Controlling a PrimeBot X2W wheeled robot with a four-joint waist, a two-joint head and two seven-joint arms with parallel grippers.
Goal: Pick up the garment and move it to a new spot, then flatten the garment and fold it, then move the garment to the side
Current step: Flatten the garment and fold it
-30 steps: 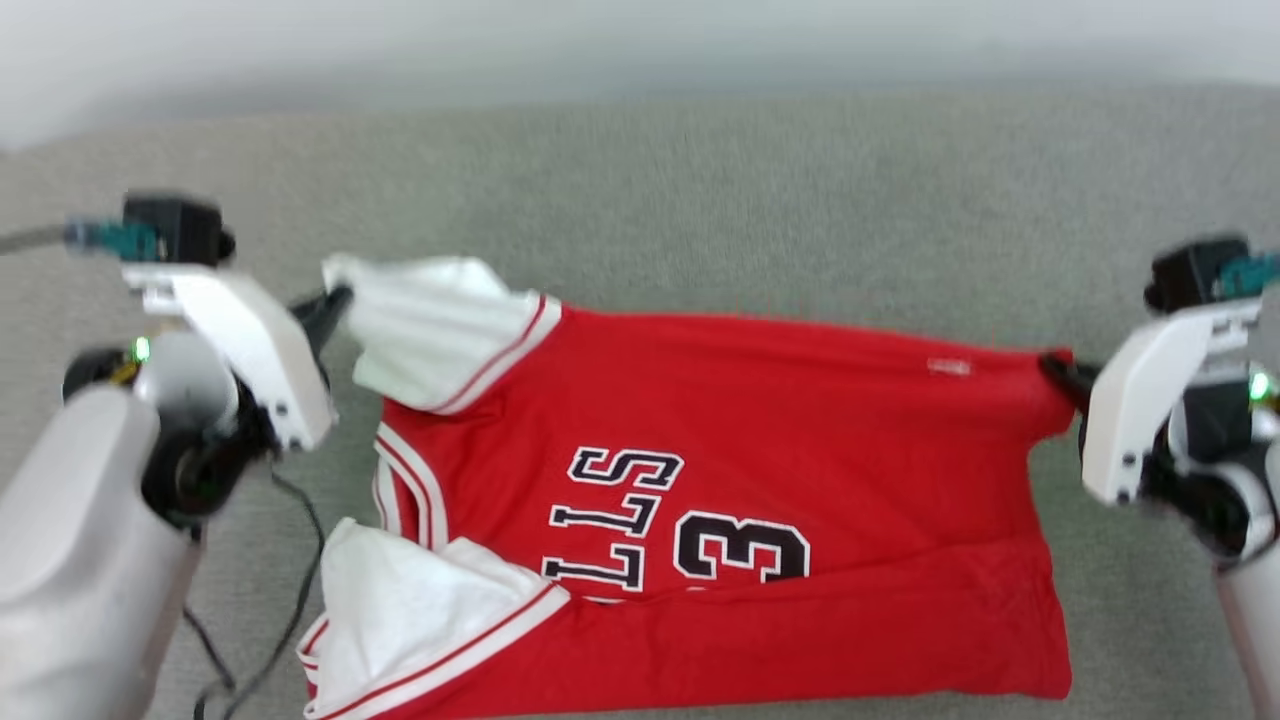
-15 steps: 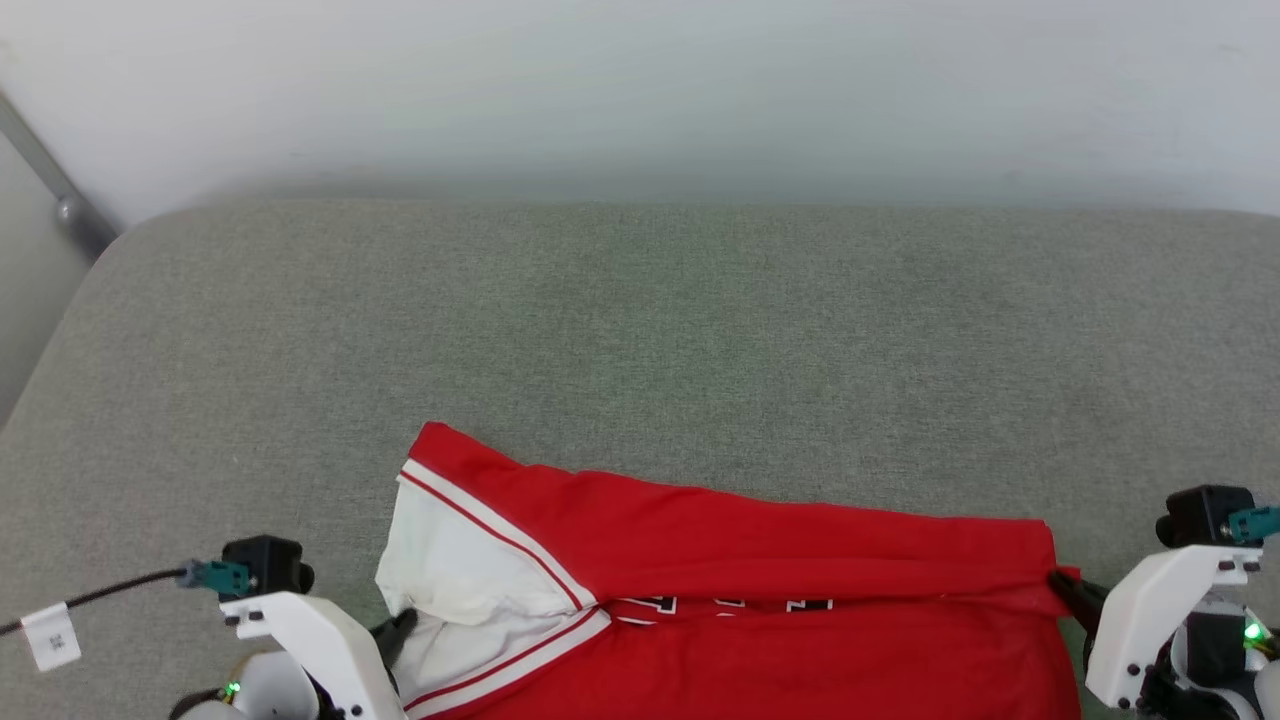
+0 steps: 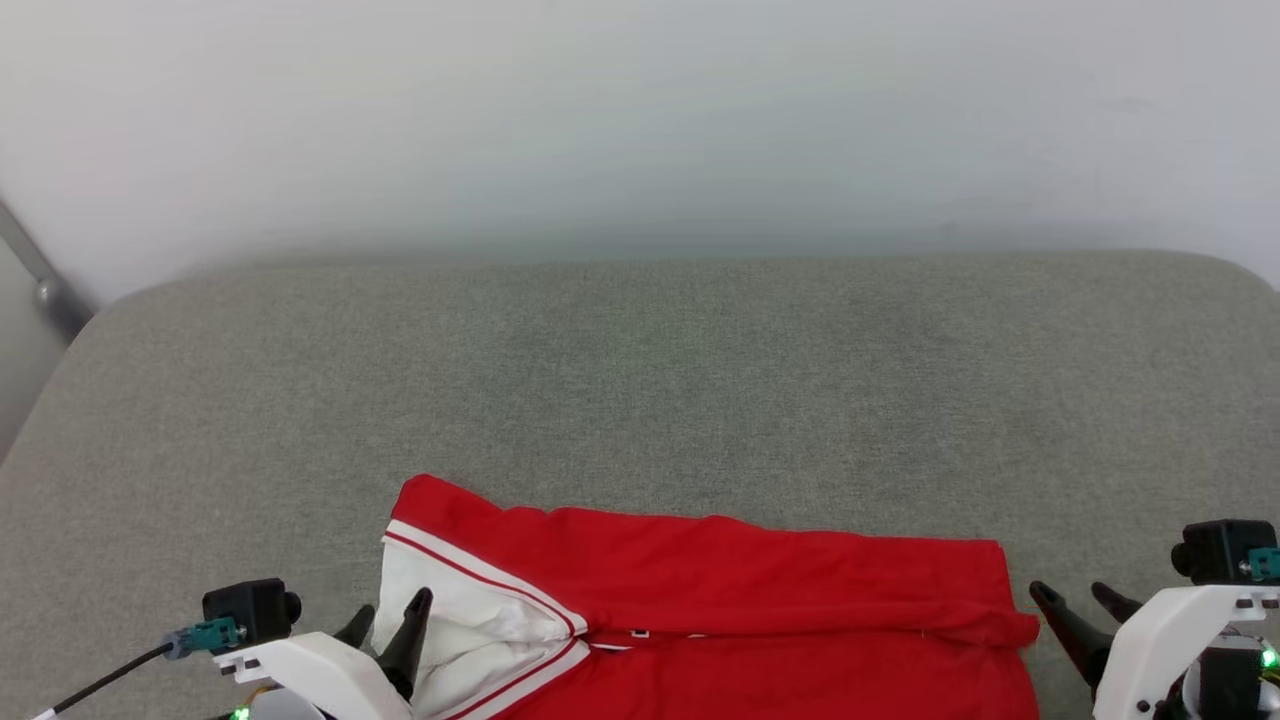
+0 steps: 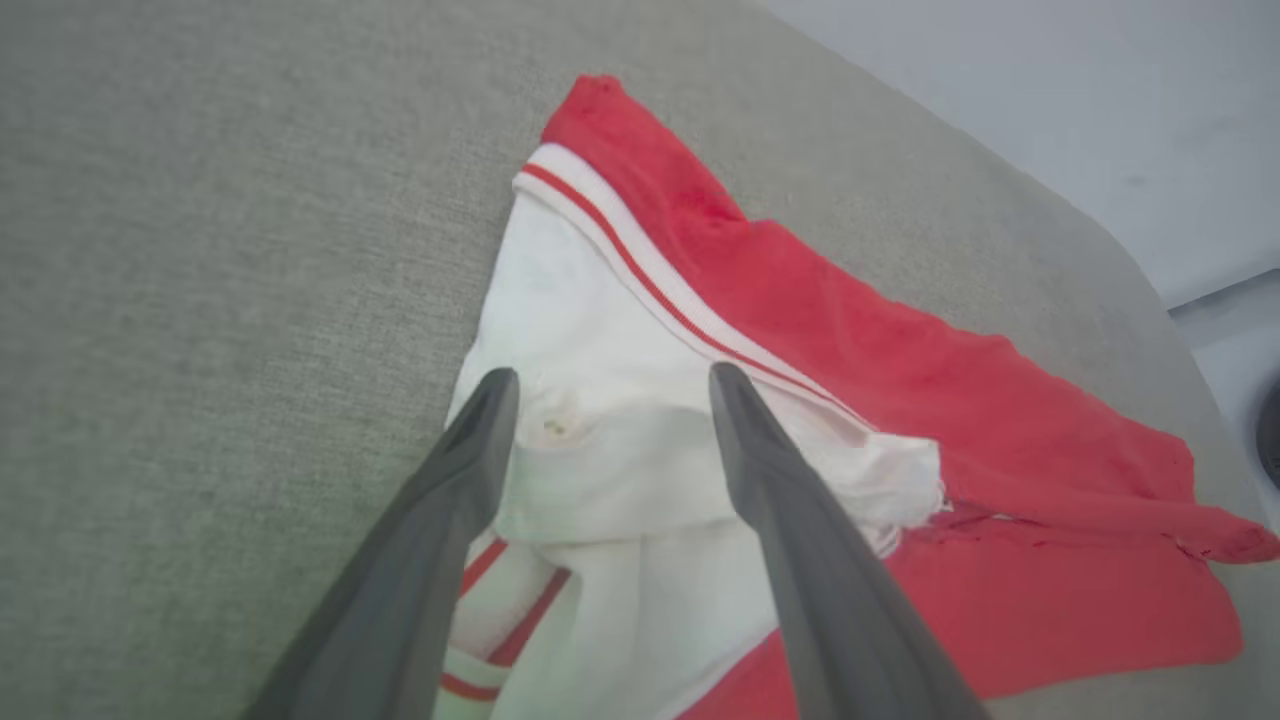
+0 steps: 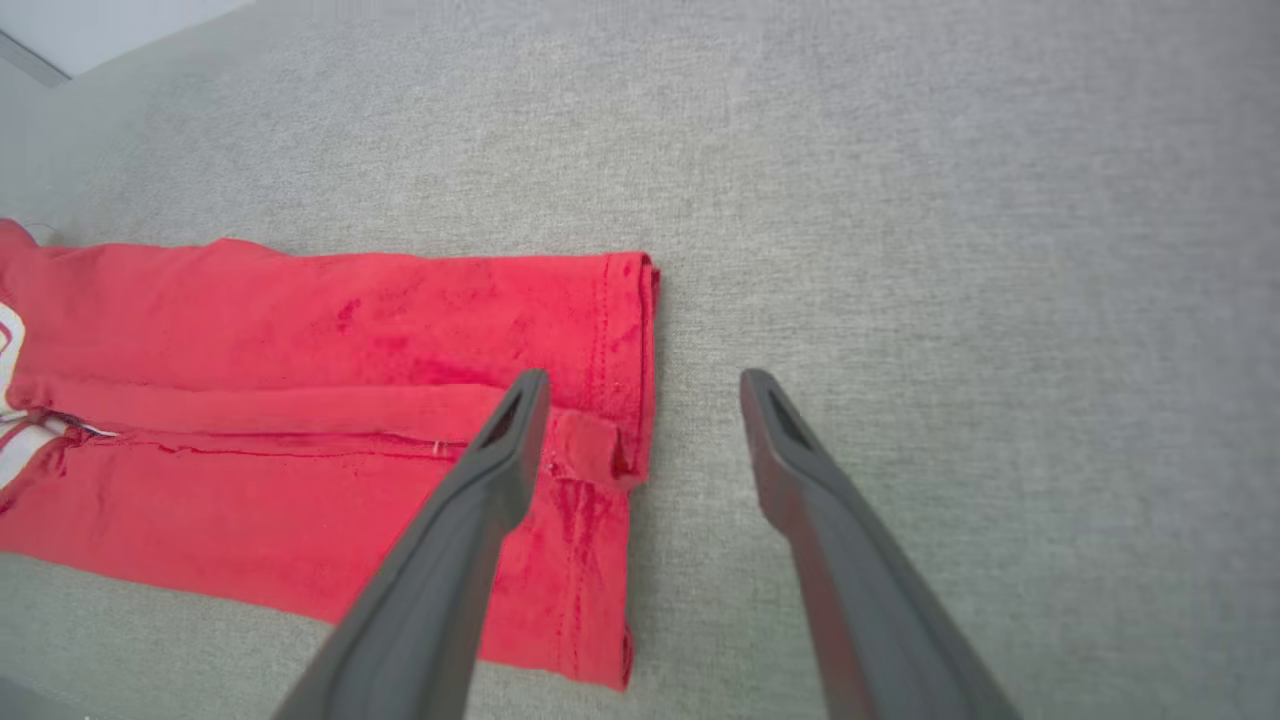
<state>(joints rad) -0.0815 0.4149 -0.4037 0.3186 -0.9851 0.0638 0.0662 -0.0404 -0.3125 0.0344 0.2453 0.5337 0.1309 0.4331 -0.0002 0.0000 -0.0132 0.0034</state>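
Note:
The red garment (image 3: 740,580) lies folded lengthwise on the grey cushion near the bottom of the head view, its white sleeve (image 3: 460,625) with striped trim at the left end. The chest letters are hidden under the fold. My left gripper (image 3: 385,612) stands open just above the white sleeve (image 4: 600,440), its fingers apart with the cloth seen between them in the left wrist view (image 4: 610,385). My right gripper (image 3: 1075,595) is open beside the garment's hem corner (image 5: 600,440); nothing is held between its fingers (image 5: 640,385).
The grey upholstered surface (image 3: 640,380) stretches wide behind the garment to a pale wall. Its rounded left edge (image 3: 60,350) drops off beside a metal bar (image 3: 40,280). A black cable (image 3: 100,685) trails from my left wrist.
Both grippers have opened and let go of the garment, which now lies folded on the cushion. The head camera has tilted up, so the whole scene sits lower.

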